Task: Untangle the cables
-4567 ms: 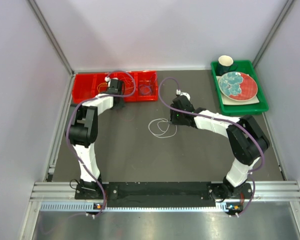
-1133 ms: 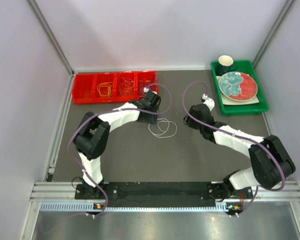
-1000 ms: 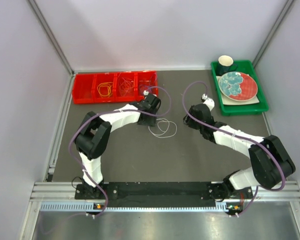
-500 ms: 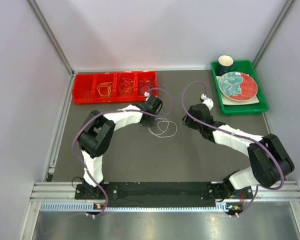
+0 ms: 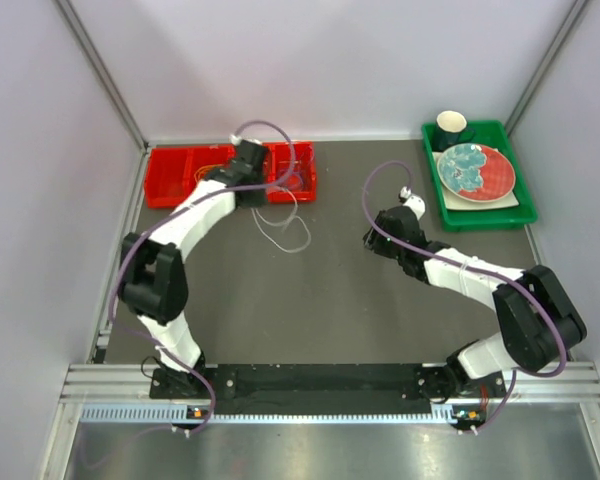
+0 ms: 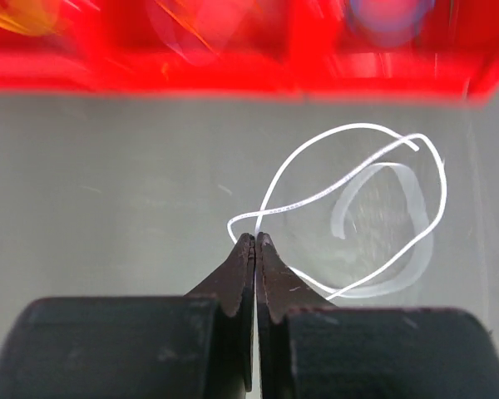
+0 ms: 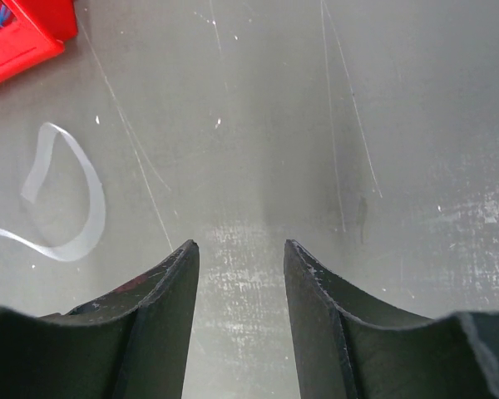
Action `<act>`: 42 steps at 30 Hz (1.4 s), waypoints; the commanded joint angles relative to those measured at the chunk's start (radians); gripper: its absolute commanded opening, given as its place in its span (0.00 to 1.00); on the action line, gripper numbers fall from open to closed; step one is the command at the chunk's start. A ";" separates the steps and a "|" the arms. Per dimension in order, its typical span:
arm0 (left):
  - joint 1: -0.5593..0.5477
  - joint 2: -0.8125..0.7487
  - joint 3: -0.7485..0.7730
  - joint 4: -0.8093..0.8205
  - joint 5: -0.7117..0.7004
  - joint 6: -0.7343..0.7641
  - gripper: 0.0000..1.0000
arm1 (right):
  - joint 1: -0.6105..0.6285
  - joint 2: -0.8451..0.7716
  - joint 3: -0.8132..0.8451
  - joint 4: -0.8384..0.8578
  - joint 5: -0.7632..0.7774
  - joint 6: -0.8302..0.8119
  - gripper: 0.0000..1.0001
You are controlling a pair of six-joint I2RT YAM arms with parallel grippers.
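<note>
Your left claw [image 6: 255, 237] was pinched shut on the white cable [image 6: 358, 126], whose loops hung over the table [image 5: 330, 310] just beside the red bin [image 5: 170, 185]. Your right claw [image 7: 237, 245] stood open, well apart, holding nothing.

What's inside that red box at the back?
A purple wire loop in the right compartment, an orange one further left, both blurred. The left arm covers the middle compartments.

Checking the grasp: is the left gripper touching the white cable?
Touching. In the left wrist view the left gripper pinches the white cable between shut jaws.
</note>
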 commanded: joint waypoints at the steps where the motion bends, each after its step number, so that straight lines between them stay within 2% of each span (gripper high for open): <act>1: 0.092 -0.162 0.100 -0.010 -0.039 0.047 0.00 | 0.001 0.004 0.047 0.029 -0.004 -0.004 0.45; 11: 0.306 -0.222 0.353 -0.005 -0.133 0.012 0.00 | 0.001 0.014 0.053 0.025 -0.009 -0.005 0.45; 15: 0.330 -0.181 0.522 -0.013 -0.197 0.001 0.00 | 0.001 0.015 0.055 0.027 -0.012 -0.007 0.45; 18: 0.337 -0.165 0.583 0.018 -0.256 0.005 0.00 | 0.001 0.023 0.059 0.027 -0.015 -0.007 0.45; 23: 0.350 -0.133 0.610 0.113 -0.319 0.030 0.00 | 0.001 0.030 0.067 0.019 -0.022 -0.008 0.45; 31: 0.368 -0.006 0.702 0.142 -0.389 0.048 0.00 | 0.001 0.041 0.074 0.019 -0.030 -0.011 0.45; 42: 0.368 0.142 0.662 0.162 -0.273 0.021 0.00 | 0.001 0.061 0.093 0.013 -0.036 -0.014 0.45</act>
